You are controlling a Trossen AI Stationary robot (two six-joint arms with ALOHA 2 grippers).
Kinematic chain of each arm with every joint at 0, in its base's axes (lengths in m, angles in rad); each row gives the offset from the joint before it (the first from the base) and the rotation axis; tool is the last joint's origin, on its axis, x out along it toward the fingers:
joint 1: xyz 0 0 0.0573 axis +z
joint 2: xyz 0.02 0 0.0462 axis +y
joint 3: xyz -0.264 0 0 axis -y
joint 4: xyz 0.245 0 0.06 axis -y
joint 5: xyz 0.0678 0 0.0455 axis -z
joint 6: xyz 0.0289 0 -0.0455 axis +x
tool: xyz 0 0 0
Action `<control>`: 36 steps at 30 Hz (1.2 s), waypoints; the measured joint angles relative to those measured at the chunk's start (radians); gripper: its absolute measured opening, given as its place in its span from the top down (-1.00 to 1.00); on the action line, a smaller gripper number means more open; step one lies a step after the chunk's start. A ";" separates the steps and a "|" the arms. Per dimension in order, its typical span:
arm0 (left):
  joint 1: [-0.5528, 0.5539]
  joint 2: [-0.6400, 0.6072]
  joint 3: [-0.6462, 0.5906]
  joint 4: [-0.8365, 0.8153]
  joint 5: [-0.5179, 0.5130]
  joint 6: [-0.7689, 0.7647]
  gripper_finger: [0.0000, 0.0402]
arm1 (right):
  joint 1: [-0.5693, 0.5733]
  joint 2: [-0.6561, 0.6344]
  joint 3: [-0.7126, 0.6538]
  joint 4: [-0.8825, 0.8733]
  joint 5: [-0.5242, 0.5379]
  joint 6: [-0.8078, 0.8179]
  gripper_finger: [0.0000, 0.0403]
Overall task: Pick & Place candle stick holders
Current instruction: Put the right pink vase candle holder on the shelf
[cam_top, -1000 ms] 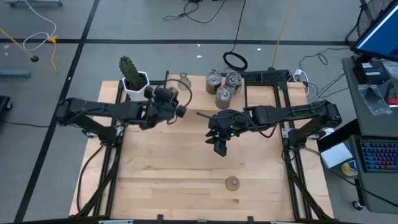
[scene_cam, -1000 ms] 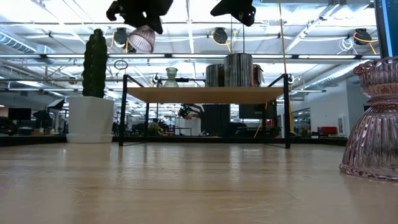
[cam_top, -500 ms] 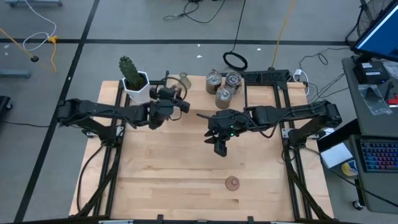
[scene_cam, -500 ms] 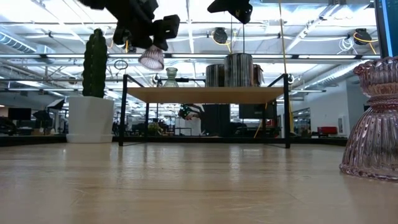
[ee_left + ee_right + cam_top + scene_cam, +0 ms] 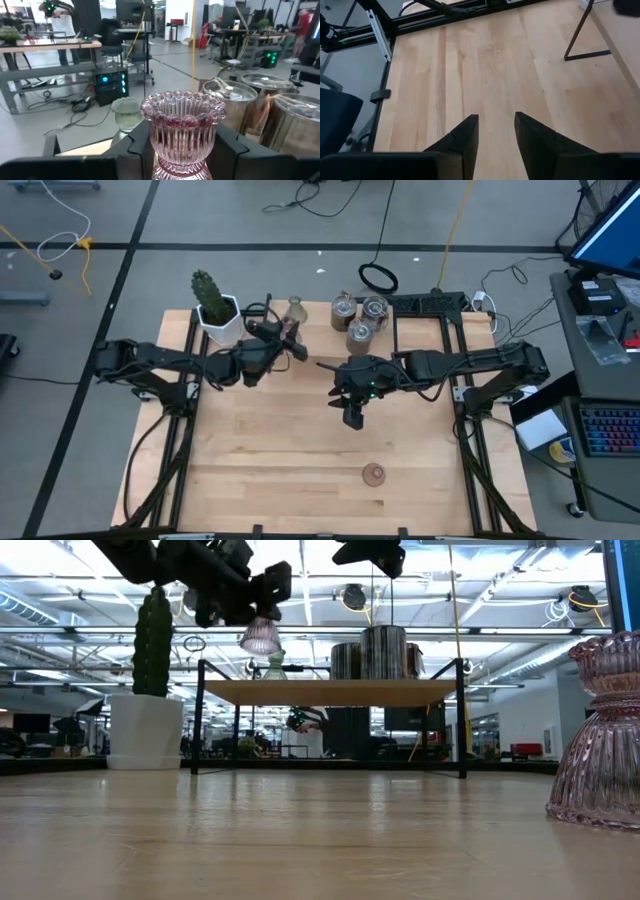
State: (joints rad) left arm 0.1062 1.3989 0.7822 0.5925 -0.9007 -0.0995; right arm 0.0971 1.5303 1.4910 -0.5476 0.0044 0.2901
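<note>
At far left, pink holder (image 5: 182, 132) was pinched by L gripper (image 5: 283, 346) near green holder (image 5: 295, 308). At centre, R gripper (image 5: 493, 134) was held w/ jaws slightly apart, nothing gripped.

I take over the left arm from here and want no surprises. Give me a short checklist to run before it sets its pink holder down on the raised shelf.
1. Grip: the left gripper has the pink holder clamped between its fingers, upright. Ok.
2. Height: in the low view the pink holder hangs above the shelf. Ok.
3. Landing spot: the pale green holder stands right ahead; free room beside it cannot tell.
4. Silvery holders: grouped to one side, apart from the held one. Ok.
5. Right gripper: over the bare table, holding nothing, away from the shelf. Ok.
6. Cactus: close beside the left arm. Cannot tell if clear.
</note>
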 joint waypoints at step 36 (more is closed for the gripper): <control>0.089 0.292 0.097 0.227 0.118 0.102 0.36 | 0.000 0.000 0.000 0.020 0.026 -0.020 0.42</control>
State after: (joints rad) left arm 0.1953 1.6913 0.8791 0.8197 -0.7829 0.0029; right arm 0.0971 1.5305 1.4906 -0.5274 0.0299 0.2704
